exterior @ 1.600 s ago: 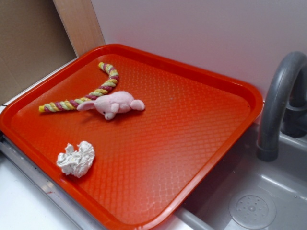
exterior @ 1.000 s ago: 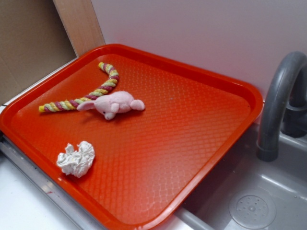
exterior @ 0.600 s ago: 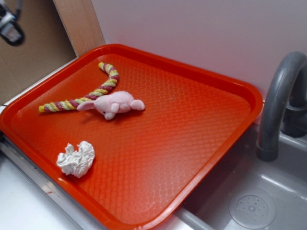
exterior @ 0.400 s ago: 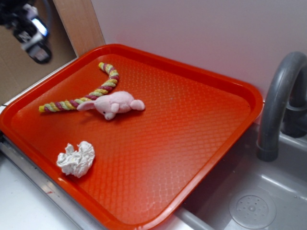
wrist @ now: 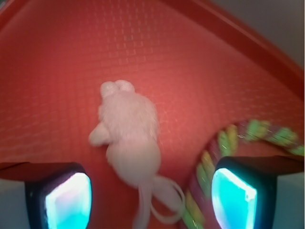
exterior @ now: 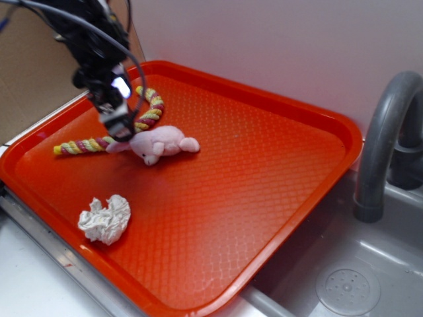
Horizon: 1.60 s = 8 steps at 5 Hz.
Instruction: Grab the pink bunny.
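Observation:
The pink bunny (exterior: 160, 142) lies on its side on the orange tray (exterior: 264, 191), left of the tray's middle, its ears pointing left. In the wrist view the bunny (wrist: 129, 138) stretches away from the camera, with its ears trailing back between the two lit fingertips. My gripper (exterior: 122, 129) hangs just above the bunny's ear end, at its left. It is open, and the gripper (wrist: 150, 198) holds nothing, with one finger on each side of the ears.
A yellow-and-maroon braided rope (exterior: 135, 124) lies right behind the bunny and runs close to the right finger (wrist: 234, 198). A white tissue wad (exterior: 106, 218) sits near the tray's front left edge. A grey sink (exterior: 350, 277) and faucet (exterior: 386, 139) are at the right.
The arm came in from the upper left corner and dropped down and right to just above the bunny's ears. The bunny, rope and tissue have not moved.

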Each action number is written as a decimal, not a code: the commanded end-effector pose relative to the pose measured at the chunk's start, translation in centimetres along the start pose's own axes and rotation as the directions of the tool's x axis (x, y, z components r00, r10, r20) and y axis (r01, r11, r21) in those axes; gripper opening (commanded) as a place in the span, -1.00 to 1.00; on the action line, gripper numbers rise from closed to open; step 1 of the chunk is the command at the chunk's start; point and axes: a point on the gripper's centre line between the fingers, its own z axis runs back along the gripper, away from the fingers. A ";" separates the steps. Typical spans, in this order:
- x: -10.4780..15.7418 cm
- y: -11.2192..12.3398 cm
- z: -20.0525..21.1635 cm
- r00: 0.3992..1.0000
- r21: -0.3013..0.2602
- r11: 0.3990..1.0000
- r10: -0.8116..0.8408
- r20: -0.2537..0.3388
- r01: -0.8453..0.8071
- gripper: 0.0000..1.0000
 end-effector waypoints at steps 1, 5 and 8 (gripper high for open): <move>1.0 -1.3 -3.0 0.998 -0.035 0.999 -0.042 -0.040 0.041 1.00; 0.3 0.2 2.1 0.957 0.041 0.961 0.276 -0.090 -0.273 -1.00; -7.4 5.2 13.1 0.646 0.060 0.646 0.763 -0.021 -0.761 -1.00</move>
